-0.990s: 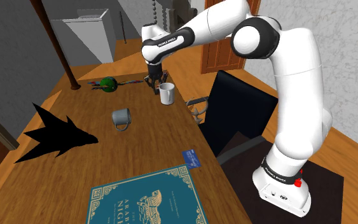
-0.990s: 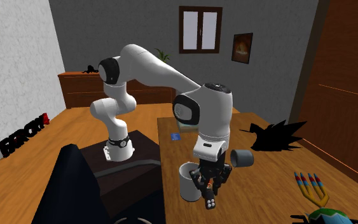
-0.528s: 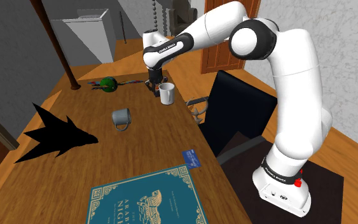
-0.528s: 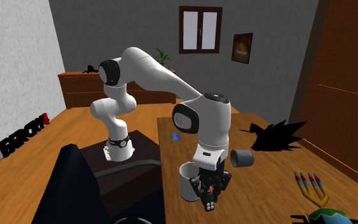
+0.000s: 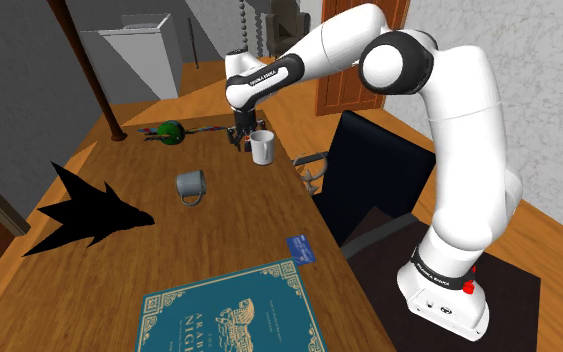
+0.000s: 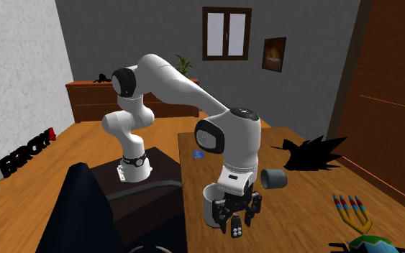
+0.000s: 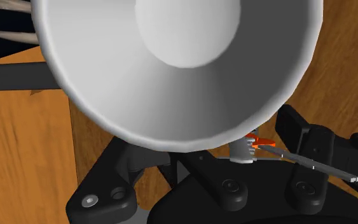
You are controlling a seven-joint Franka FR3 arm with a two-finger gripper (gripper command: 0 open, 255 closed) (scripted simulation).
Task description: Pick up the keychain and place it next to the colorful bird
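The keychain (image 6: 237,229), a black piece with pale dots and a small orange and silver part (image 7: 252,147), sits low at the table between my spread fingers. My gripper (image 6: 236,217) is open, pointing down right beside an upright white mug (image 5: 262,148). I cannot tell whether a finger still touches the keychain. The colorful bird (image 5: 171,132), a green round body with striped tail feathers, lies on the wooden table (image 5: 119,170) some way to the shoulder view's left of the gripper (image 5: 238,138). In the second exterior view the bird (image 6: 370,243) is at the lower right corner.
The white mug (image 6: 211,205) nearly touches the gripper. A grey mug (image 5: 190,186) lies on its side mid-table. A black spiky shape (image 5: 84,210), a blue book (image 5: 234,310) and a small blue card (image 5: 302,246) lie nearer the stand. A dark chair (image 5: 369,180) stands along the table's edge.
The arm lowered the keychain beside the white mug, then the fingers went from shut on it to spread apart.
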